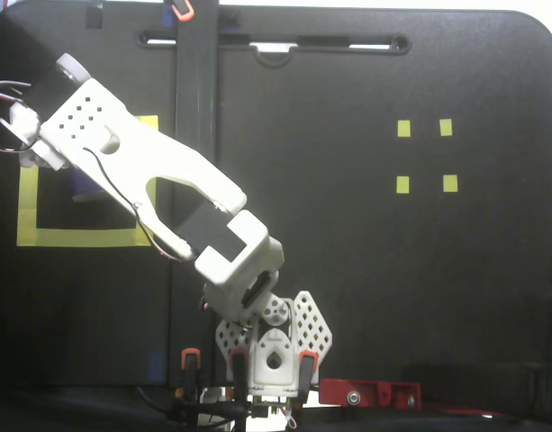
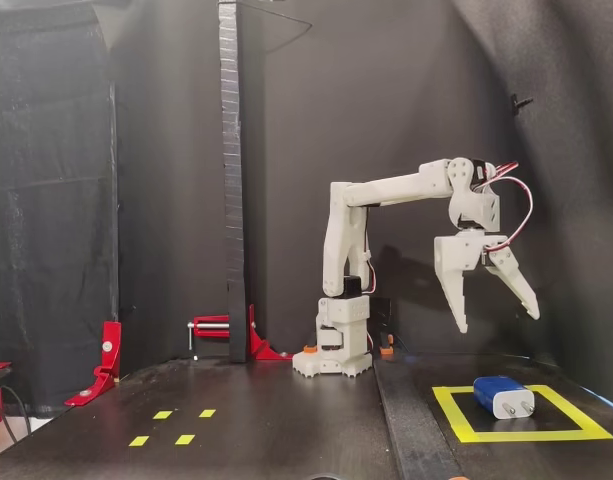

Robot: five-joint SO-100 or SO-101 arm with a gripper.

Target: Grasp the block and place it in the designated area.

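1. The dark-blue block (image 2: 503,395) lies on its side inside the yellow-taped designated area (image 2: 456,414), its pale pronged end toward the camera in the side-on fixed view; it rests within the tape border, nearer the back edge.
2. The gripper (image 2: 499,320) hangs above the block, well clear of it, fingers (image 2: 459,300) spread wide with nothing between them.
3. Judging by this, the placing looks done: the block is down in the square and released. What seems left is only for the arm to draw back.
4. In the top-down fixed view the white arm (image 1: 167,180) covers most of the designated area (image 1: 77,237); only a bluish patch shows beneath it, too blurred to call the block with certainty, and the fingers are not visible there.
5. Four small yellow markers (image 1: 425,155) sit well apart on the dark surface (image 1: 366,288), unused.
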